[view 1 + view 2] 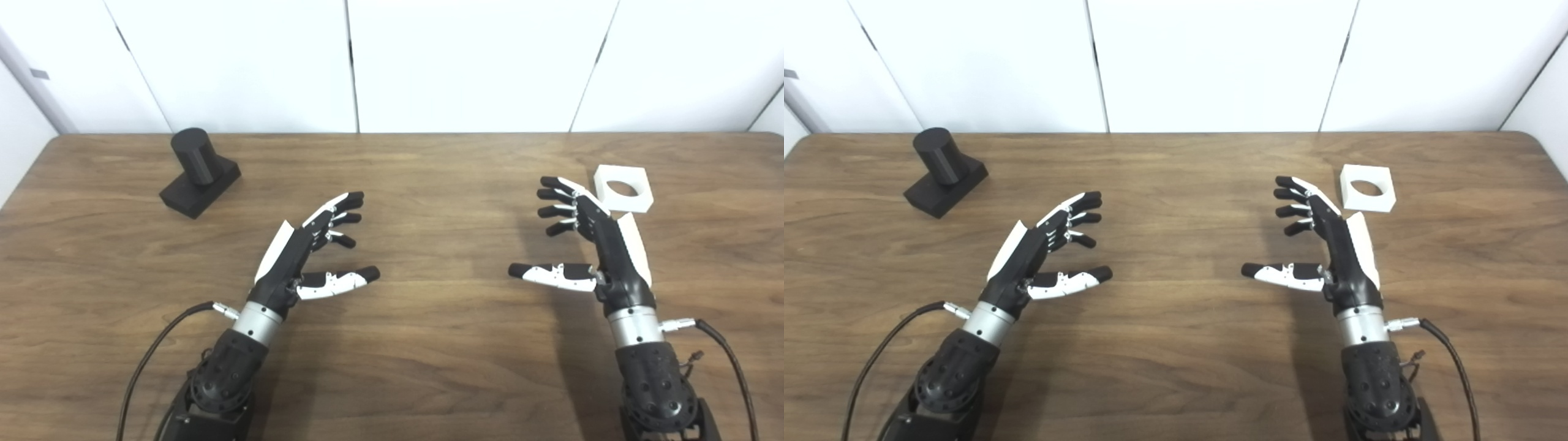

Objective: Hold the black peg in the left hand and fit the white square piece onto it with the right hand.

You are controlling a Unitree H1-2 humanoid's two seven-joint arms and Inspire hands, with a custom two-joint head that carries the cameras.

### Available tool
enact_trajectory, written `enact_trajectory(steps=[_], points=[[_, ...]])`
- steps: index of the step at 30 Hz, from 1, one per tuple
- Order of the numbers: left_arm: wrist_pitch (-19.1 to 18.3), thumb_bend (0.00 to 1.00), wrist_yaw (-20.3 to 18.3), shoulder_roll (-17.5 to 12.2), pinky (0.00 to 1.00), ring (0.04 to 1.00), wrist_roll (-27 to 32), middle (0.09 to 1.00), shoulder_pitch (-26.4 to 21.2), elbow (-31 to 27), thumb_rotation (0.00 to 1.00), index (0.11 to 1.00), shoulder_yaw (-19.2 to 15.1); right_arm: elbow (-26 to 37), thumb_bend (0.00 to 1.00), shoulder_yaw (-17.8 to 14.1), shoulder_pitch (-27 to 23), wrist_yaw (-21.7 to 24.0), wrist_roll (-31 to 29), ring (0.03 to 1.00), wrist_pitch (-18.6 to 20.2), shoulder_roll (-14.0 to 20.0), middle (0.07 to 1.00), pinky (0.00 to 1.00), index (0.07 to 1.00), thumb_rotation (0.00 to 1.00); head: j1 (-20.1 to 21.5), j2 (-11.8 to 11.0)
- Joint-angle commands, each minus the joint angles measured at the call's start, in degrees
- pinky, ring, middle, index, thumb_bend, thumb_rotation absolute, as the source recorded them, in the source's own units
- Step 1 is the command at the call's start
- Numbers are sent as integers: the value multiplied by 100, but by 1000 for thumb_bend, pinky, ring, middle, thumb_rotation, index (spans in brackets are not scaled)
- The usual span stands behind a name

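The black peg (199, 171), a round post on a rectangular black base, stands at the far left of the wooden table (429, 165). The white square piece (623, 188) with a round hole lies flat at the far right. My left hand (312, 251) hovers open over the table's middle left, well short of the peg and to its right. My right hand (582, 236) is open too, its fingers spread, just left of and nearer than the white piece. Neither hand holds anything.
White wall panels (465, 61) stand behind the table's far edge. Black cables (156, 349) trail from both wrists toward the near edge. Bare wood lies between the two hands.
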State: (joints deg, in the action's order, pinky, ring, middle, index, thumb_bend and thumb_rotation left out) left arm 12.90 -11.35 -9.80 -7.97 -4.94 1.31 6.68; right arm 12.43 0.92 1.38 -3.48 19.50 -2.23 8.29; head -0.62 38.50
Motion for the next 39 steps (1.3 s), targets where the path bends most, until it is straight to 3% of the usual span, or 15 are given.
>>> enact_trajectory(steps=[1, 12, 19, 23, 31, 39], points=[[231, 793, 52, -15, 662, 845, 47, 895, -193, -118, 236, 881, -13, 65, 660, 22, -133, 6, -10, 684, -285, 72, 775, 544, 805, 39, -2, 1], [214, 777, 18, -20, 652, 835, 38, 890, -217, -117, 213, 873, 12, 49, 671, 47, -151, 94, -73, 688, -372, 131, 781, 557, 809, 69, -108, -24], [163, 779, 60, 148, 664, 841, -114, 897, -250, -17, 237, 872, 166, -18, 639, -152, -115, 77, -217, 686, -354, 201, 781, 551, 796, 22, -1365, -301], [102, 771, 128, 288, 656, 830, -266, 892, -268, 53, 221, 860, 276, 18, 619, -272, -93, 171, -486, 681, -318, 264, 775, 543, 795, 1, -1758, -420], [172, 765, 257, 401, 610, 826, -457, 881, -265, 148, 221, 840, 323, 335, 618, -307, -26, 277, -608, 704, 115, 229, 782, 572, 798, 0, -1881, -490], [294, 750, 321, 383, 610, 814, -514, 874, -269, 213, 220, 839, 316, 444, 615, -292, -19, 354, -640, 718, 215, 222, 791, 592, 797, 0, -1866, -515]])
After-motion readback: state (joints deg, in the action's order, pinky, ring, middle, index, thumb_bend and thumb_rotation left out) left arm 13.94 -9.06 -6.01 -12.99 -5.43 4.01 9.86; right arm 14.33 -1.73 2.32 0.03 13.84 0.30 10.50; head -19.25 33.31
